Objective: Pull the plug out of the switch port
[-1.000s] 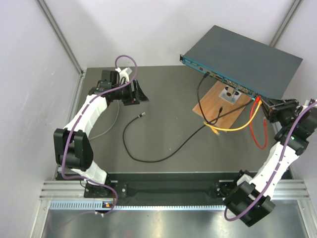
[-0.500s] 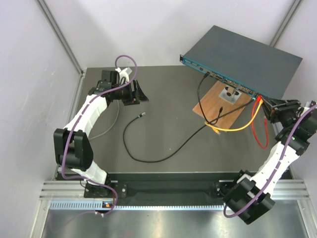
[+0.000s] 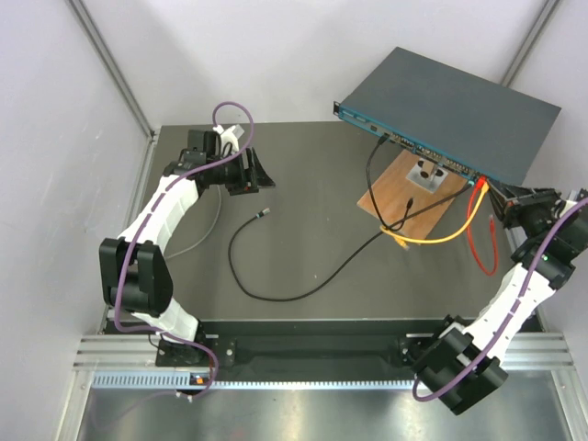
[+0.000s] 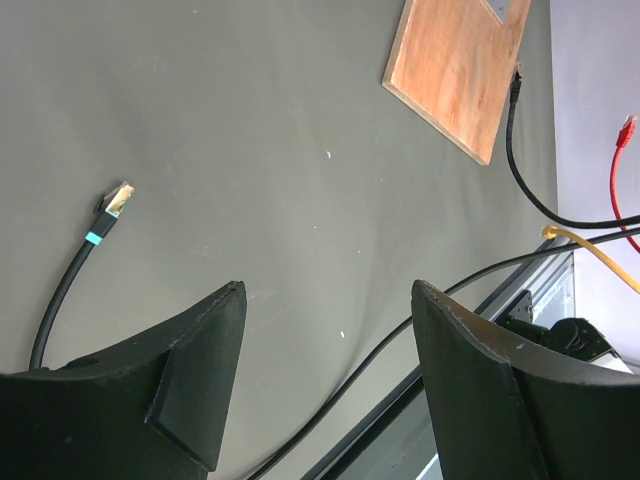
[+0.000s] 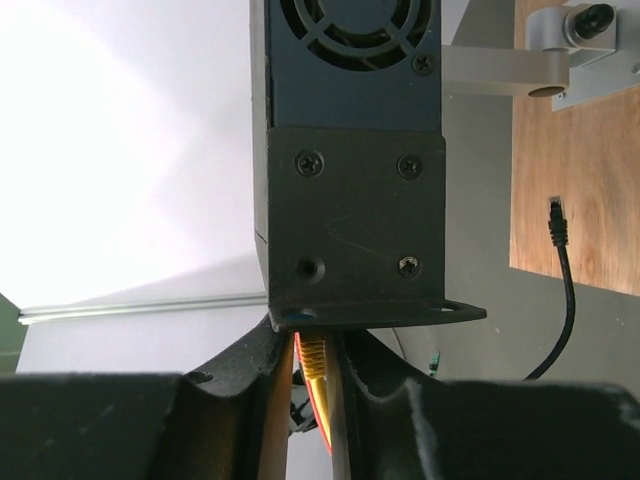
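Only the fingertips of the right gripper [image 3: 501, 197] are hidden in the overhead view, tucked against the lower right end of the switch [image 3: 450, 106]. Its wrist camera shows more: the two dark fingers [image 5: 365, 375] are pressed in on a plug [image 5: 312, 355] just under the switch's black end bracket [image 5: 355, 230]. The plug looks yellow with red tight beside it. Which cable it belongs to is hard to make out, and its socket is hidden behind the bracket.

The switch sits at the upper right of the overhead view, propped at an angle, with its teal socket face towards the table [image 3: 303, 156]. A black cable [image 3: 373, 165] is plugged in near the left part of that face. A red cable [image 3: 470, 241] and a yellow cable [image 3: 432, 239] run up to the face's right end, where the right gripper is.

A wooden board [image 3: 404, 204] lies below the switch face, with a loose black plug end [image 5: 557, 210] resting on it. Another loose black cable end [image 4: 115, 198] lies on the table at centre left.

The left gripper [image 4: 328, 300] hangs over the table at the upper left of the overhead view, well apart from the switch. Its jaws stand wide with nothing between them.
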Controlling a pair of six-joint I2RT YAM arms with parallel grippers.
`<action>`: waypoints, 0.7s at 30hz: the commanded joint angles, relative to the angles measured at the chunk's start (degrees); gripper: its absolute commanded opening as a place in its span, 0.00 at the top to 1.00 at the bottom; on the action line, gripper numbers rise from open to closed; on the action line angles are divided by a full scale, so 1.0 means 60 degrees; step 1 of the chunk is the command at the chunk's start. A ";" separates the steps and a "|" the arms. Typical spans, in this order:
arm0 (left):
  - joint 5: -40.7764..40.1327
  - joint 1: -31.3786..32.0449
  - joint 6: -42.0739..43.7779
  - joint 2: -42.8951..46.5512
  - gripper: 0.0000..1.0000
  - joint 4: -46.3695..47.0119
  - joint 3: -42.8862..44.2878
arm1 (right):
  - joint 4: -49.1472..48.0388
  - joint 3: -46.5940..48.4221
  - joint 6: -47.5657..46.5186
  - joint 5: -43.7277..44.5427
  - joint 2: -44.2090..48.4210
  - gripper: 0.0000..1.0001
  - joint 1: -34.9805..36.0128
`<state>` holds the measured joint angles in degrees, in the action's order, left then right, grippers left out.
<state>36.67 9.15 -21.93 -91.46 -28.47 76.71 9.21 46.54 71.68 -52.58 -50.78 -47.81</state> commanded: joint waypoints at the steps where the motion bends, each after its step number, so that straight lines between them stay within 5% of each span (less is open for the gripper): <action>1: 0.0291 -0.0045 0.0125 -0.0020 0.28 0.0453 0.0018 | 0.0205 0.0632 -0.0561 0.1541 -0.0645 0.86 -0.0061; 5: 0.0305 -0.0060 0.0082 -0.0035 0.28 0.0482 0.0018 | 0.0939 0.1148 -0.1004 0.1877 -0.0939 1.00 0.0424; 9: 0.0334 -0.0060 0.0067 -0.0020 0.28 0.0512 0.0018 | 0.1262 0.1280 -0.1209 0.2054 -0.1057 1.00 0.0600; 21: 0.0217 -0.0133 0.0228 0.0141 0.28 0.0438 -0.0084 | 0.7704 0.3975 -0.5529 0.2346 -0.2639 1.00 0.0586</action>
<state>36.86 8.95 -21.91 -91.48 -28.23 76.69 43.05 68.01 48.14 -49.34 -62.13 -44.95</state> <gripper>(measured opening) 0.716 0.102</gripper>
